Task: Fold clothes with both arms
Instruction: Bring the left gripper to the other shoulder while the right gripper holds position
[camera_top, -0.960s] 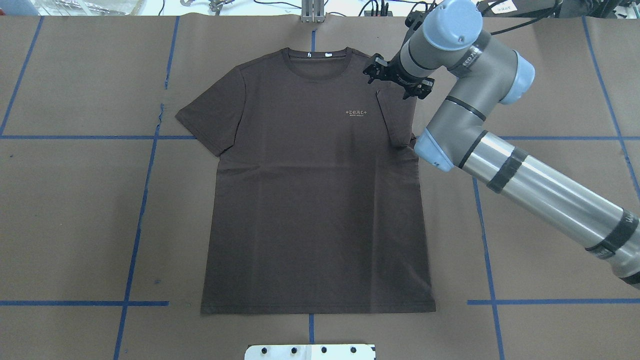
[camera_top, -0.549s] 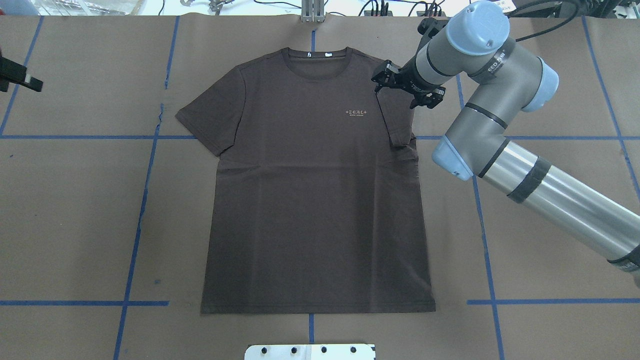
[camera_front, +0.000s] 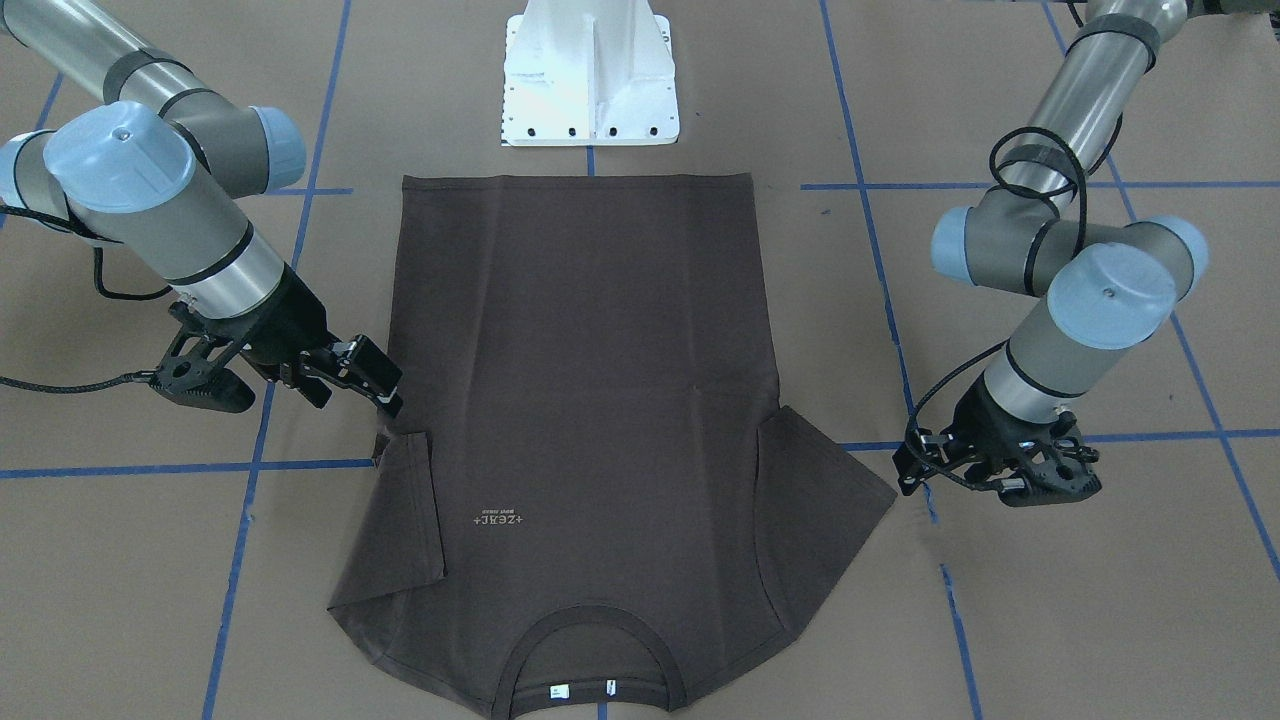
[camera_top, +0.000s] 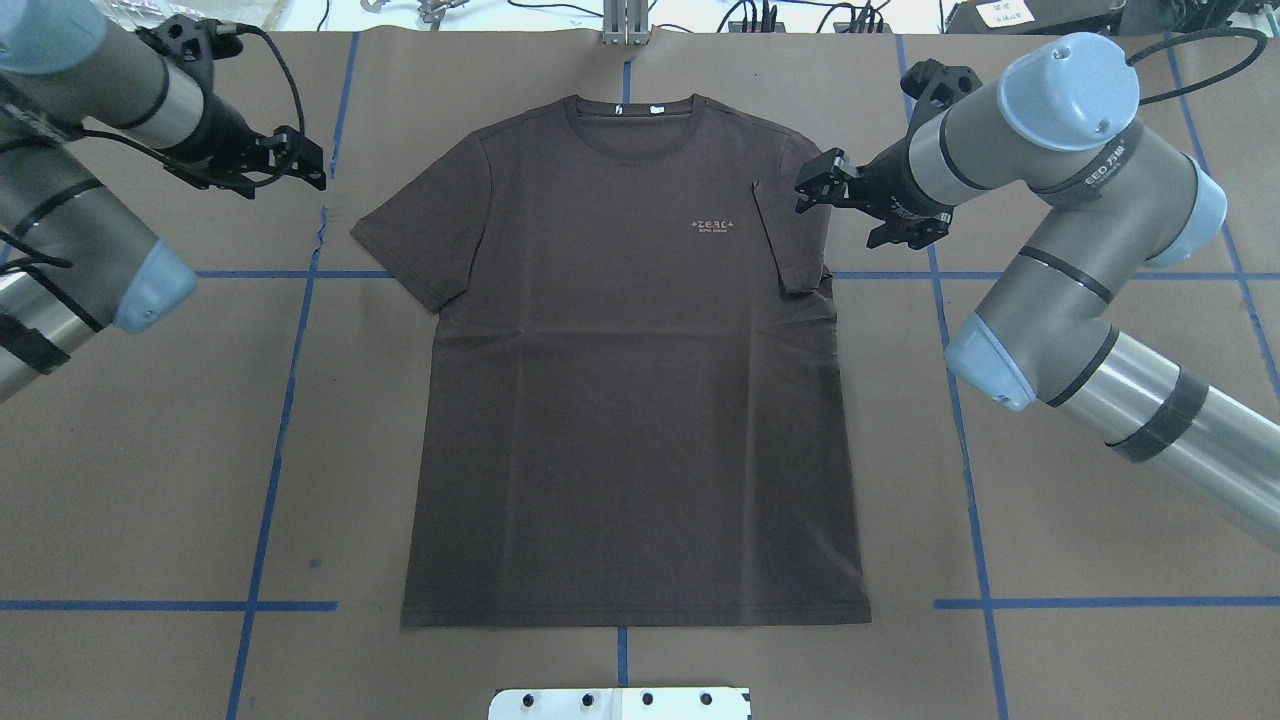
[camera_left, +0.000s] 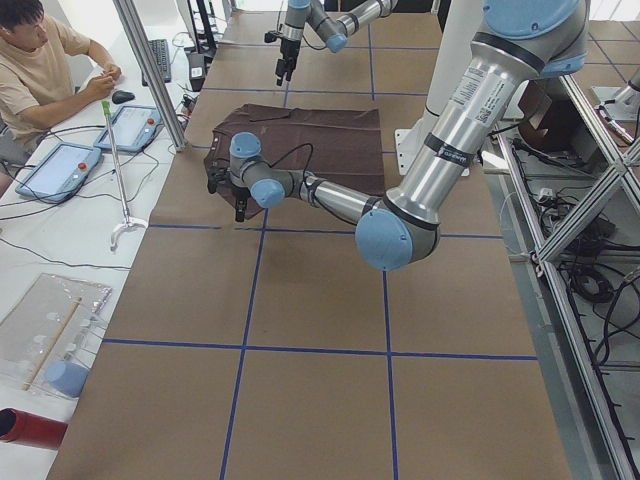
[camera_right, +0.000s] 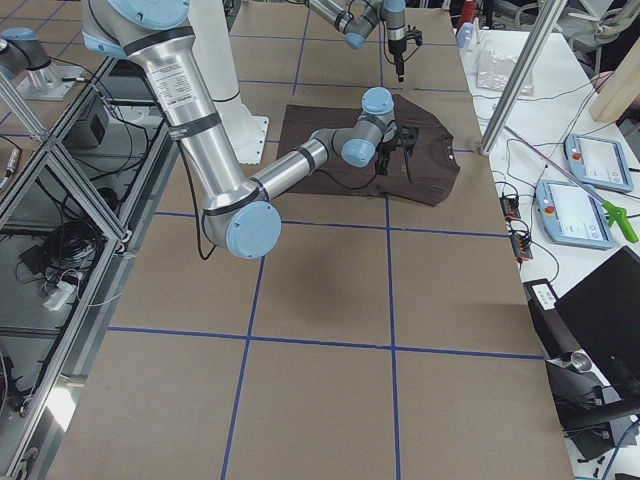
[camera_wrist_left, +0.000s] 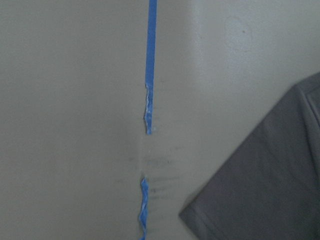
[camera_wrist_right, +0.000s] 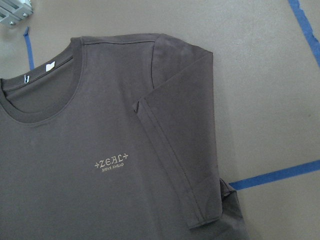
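Brown counter (camera_top: 150, 450): T-shirt (camera_top: 630, 400) flat at centre. Left hand (camera_top: 310, 160) and right hand (camera_top: 806, 188) both spread, empty, beside it. Right wrist view shows right sleeve (camera_wrist_right: 180, 150) folded inward; left wrist view, just left sleeve (camera_wrist_left: 270, 190) tip

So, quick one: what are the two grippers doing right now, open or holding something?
Left gripper: open, holding nothing, clear of the T-shirt.
Right gripper: open, holding nothing, at the T-shirt's edge.
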